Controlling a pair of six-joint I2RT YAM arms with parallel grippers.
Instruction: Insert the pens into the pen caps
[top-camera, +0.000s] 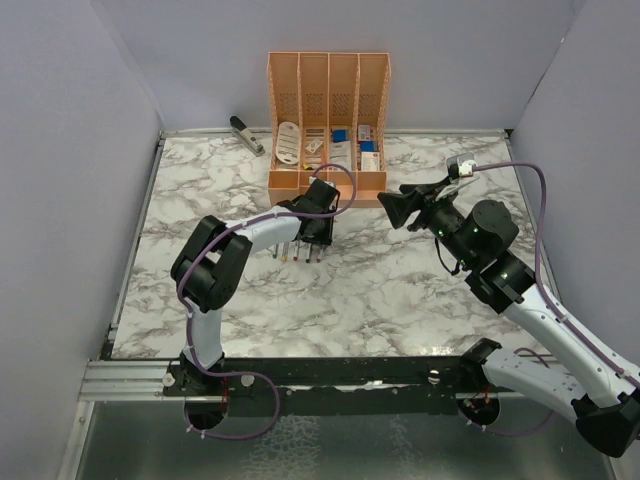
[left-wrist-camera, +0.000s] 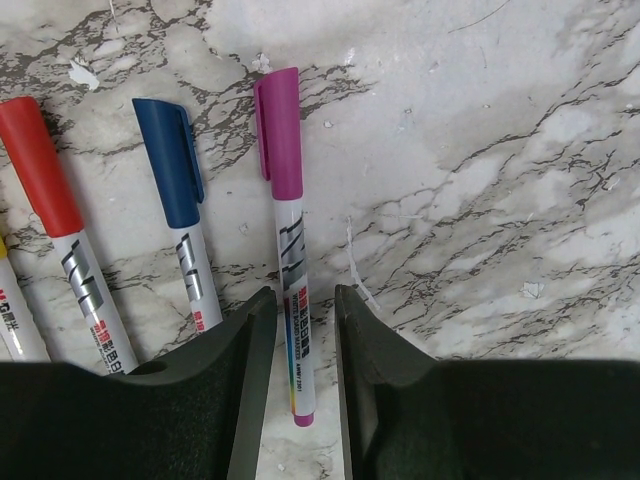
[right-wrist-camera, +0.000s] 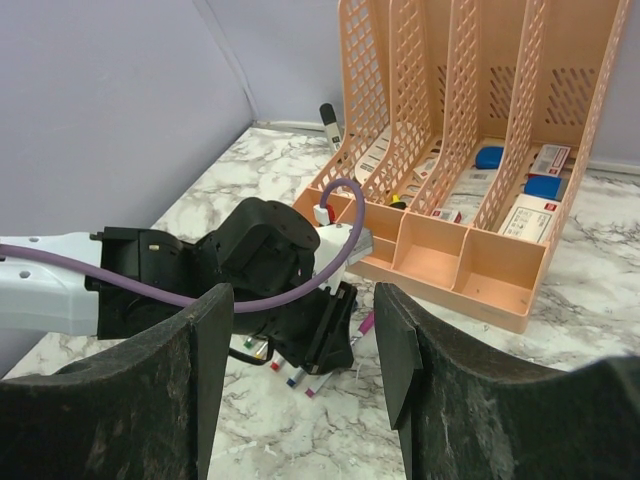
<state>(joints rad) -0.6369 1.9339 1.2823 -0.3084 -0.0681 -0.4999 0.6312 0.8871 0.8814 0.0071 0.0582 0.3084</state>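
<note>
The left gripper (left-wrist-camera: 303, 310) is low over the table (left-wrist-camera: 480, 150), with its fingers a little apart on both sides of the purple pen (left-wrist-camera: 291, 250), not pinching it (a gap shows on the right side). This pen lies flat with its cap (left-wrist-camera: 279, 130) on. The blue pen (left-wrist-camera: 193, 275) and the red pen (left-wrist-camera: 40, 165) lie to its left, also capped, all on the near side of the organiser (top-camera: 328, 100). The right gripper (right-wrist-camera: 300, 310) hovers at the right, with fingers spread wide and empty.

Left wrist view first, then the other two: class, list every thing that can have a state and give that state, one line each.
left tool: open, astride the purple pen.
purple pen: capped, lying flat.
blue pen: capped, lying flat.
red pen: capped, lying flat.
right tool: open, empty, raised.
organiser: upright, items in its compartments.
</note>
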